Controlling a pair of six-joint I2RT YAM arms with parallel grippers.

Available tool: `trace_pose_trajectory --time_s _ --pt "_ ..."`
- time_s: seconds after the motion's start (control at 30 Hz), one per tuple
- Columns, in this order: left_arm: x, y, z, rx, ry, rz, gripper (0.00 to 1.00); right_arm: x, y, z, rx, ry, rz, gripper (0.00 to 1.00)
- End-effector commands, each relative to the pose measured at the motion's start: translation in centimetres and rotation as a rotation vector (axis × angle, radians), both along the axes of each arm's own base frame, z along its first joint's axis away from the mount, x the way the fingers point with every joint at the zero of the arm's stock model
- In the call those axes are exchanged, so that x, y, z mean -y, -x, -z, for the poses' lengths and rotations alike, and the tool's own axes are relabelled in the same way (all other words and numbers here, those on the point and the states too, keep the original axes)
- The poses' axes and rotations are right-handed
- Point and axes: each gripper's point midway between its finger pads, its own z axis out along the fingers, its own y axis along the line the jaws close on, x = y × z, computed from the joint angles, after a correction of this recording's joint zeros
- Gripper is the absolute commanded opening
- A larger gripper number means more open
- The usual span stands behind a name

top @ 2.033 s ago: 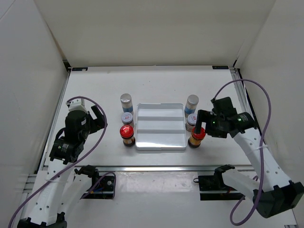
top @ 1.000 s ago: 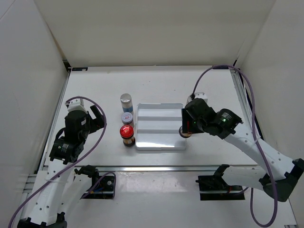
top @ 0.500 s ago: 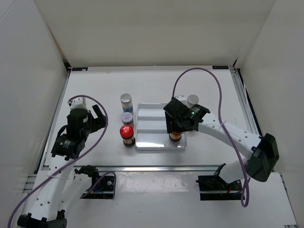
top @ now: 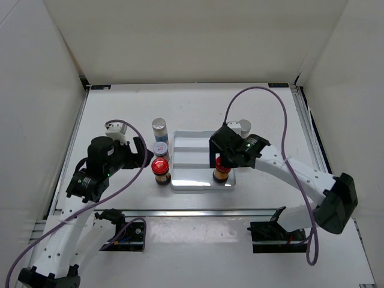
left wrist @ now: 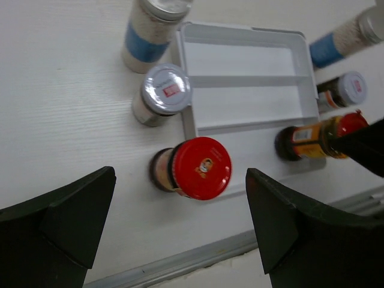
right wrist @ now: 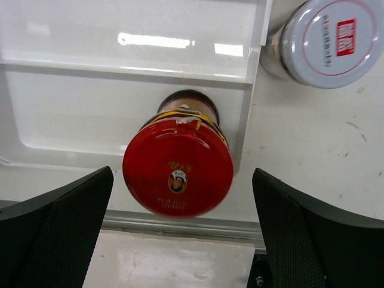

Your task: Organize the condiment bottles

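Note:
One red-capped amber bottle (top: pixel 222 172) (right wrist: pixel 178 174) stands upright in the front row of the white tray (top: pixel 193 161), against its right wall. My right gripper (top: pixel 221 159) (right wrist: pixel 182 174) hangs over it, open, its fingers spread to either side of the cap and apart from it. The other red-capped bottle (top: pixel 159 167) (left wrist: pixel 201 168) stands on the table by the tray's left edge. My left gripper (top: pixel 143 157) (left wrist: pixel 180 174) is open just left of it, empty. Behind it stand a white-lidded bottle (top: pixel 160 148) (left wrist: pixel 167 90) and a silver-capped, blue-labelled bottle (top: pixel 159 127) (left wrist: pixel 153 30).
Right of the tray stand another silver-capped bottle (top: pixel 243 127) (left wrist: pixel 342 42) and a white-lidded bottle (right wrist: pixel 327 42) (left wrist: pixel 348 90), the latter hidden under my right arm in the top view. A metal rail (top: pixel 198 211) runs along the table's near edge.
My right gripper carried the red-capped bottle from the table right of the tray into the tray's front row and opened. My left gripper moved right, toward the other red-capped bottle.

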Motion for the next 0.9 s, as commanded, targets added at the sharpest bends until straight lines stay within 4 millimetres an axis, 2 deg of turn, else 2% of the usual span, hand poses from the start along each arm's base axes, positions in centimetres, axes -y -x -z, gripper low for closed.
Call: trace_pose_trajectory --time_s 0.0,0.07,0.1,0.17,0.23,0.27,0.33,0.53,0.67,0.87 --pt "3.3 0.7 -0.2 0.012 0.034 0.173 1.00 0.7 -0.7 -4.9 0.145 -0.096 0.056 1.00" --pt "4.4 1.0 0.5 -0.016 0.018 0.225 1.00 1.3 -0.8 -6.0 0.186 -0.109 0.059 1.00" --pt "4.8 0.8 1.4 -0.052 0.008 0.235 1.00 1.5 -0.7 -7.4 0.216 -0.137 0.050 1.00" --pt "5.1 0.6 2.3 -0.086 -0.002 0.244 1.00 1.9 -0.6 -8.2 0.243 -0.147 0.044 1.00" --pt "5.3 0.3 3.3 -0.127 -0.014 0.243 1.00 2.4 -0.4 -9.2 0.271 -0.161 0.024 1.00" --pt "5.4 0.1 3.2 -0.133 -0.008 0.239 1.00 2.5 -0.2 -9.1 0.272 -0.162 0.024 1.00" --pt "4.7 -0.5 3.8 -0.145 -0.035 0.188 1.00 3.0 -0.1 -10.0 0.298 -0.174 0.023 1.00" --pt "4.6 -0.9 5.5 -0.207 -0.065 0.174 1.00 4.2 0.4 -9.4 0.311 -0.159 0.026 1.00" --pt "5.5 -1.0 7.5 -0.298 -0.070 0.219 1.00 4.7 0.6 -8.7 0.306 -0.137 0.031 1.00" --pt "6.2 -0.4 8.4 -0.330 -0.100 0.263 0.95 6.2 0.6 -8.7 0.316 -0.078 0.067 1.00"
